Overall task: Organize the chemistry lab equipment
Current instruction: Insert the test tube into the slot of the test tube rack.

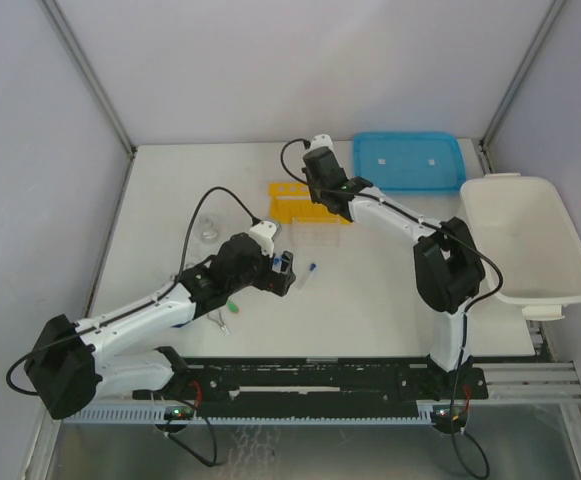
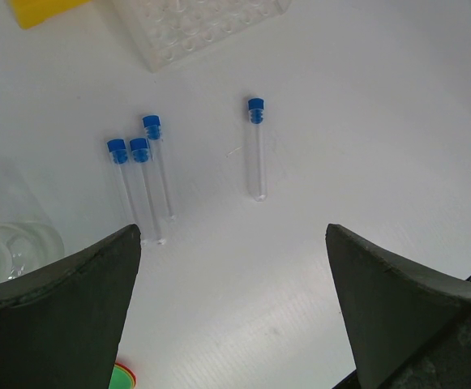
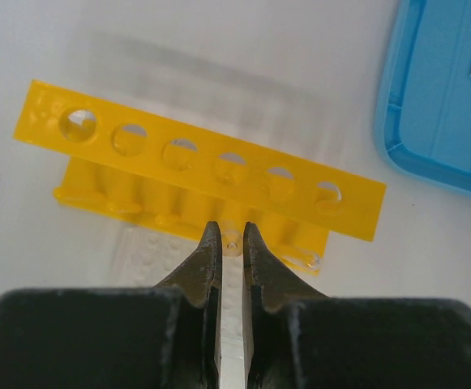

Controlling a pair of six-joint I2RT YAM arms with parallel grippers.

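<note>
White table (image 1: 370,290): carries all items noted below.

White plastic tub (image 1: 525,238): at 3 o'clock on the table, overhanging the right edge.

Blue rectangular lid (image 1: 408,160): at 1 o'clock, flat, just beside the tub's far corner.

Right gripper (image 3: 232,243): jaws pressed nearly together, a narrow slit between the tips, a clear tube held. It hovers over the near side of the yellow plastic tube rack (image 3: 194,166); whether the tips touch it cannot be told.

Left gripper (image 2: 231,243): jaws spread wide, holding nothing. It sits just left of table centre, pointing toward 3 o'clock.

Yellow plastic tube rack: at 12 o'clock from table centre, left of the lid. Six holes in a row along its top, all without capped tubes.

Clear multi-well plate (image 2: 199,28): just beside the rack on its near side.

Small clear glass vessel (image 1: 208,226): at 9 o'clock from the rack, well apart from it. In the left wrist view a glass rim shows at the left edge, partly hidden by a finger.

Blue-capped tubes: four, lying flat. Three (image 2: 142,182) lie close together, roughly parallel; the fourth (image 2: 256,150) lies alone at 3 o'clock from them. All lie ahead of the spread left jaws, clear of them.

Green-tipped stick (image 1: 228,308): by the left arm, at 7 o'clock from the left gripper. Detail too small to confirm.
</note>
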